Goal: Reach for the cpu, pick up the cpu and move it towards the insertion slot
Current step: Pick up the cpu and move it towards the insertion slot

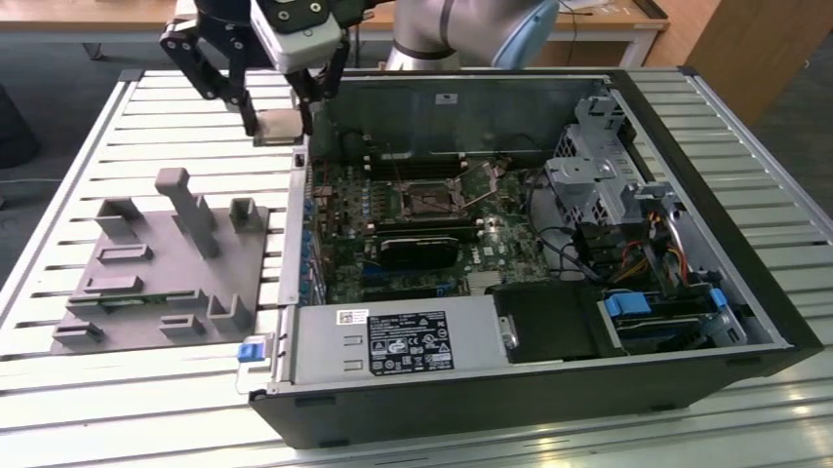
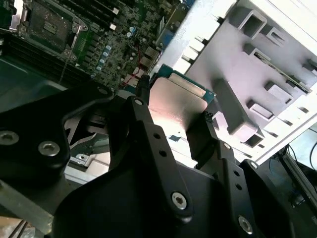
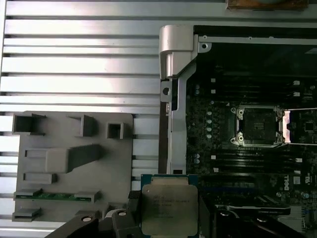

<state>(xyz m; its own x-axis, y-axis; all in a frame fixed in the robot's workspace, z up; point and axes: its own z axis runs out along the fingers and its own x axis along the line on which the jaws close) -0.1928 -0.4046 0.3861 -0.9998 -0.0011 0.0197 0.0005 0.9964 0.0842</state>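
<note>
Jaws closed on the cpu (image 1: 277, 126), held aloft by the gripper (image 1: 276, 125) at the exterior view's upper left, beside the case wall (image 1: 297, 185), above the slatted table (image 1: 78, 166). Well apart from the insertion slot (image 1: 427, 200) mid-frame. Risks, as judgement: thin edge grip slipping, chip tilting or clipping the case rim. Pad contact half hidden behind the fingers (image 2: 148, 139) in the second wrist view; chip's underside unseen; grey fixture (image 3: 74, 163) partly cut off.

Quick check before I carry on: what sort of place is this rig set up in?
Likely a robotics lab or workshop bench: a slatted aluminium table, an opened computer case with its motherboard bare, a grey fixture block, and the gripper holding the cpu.
</note>
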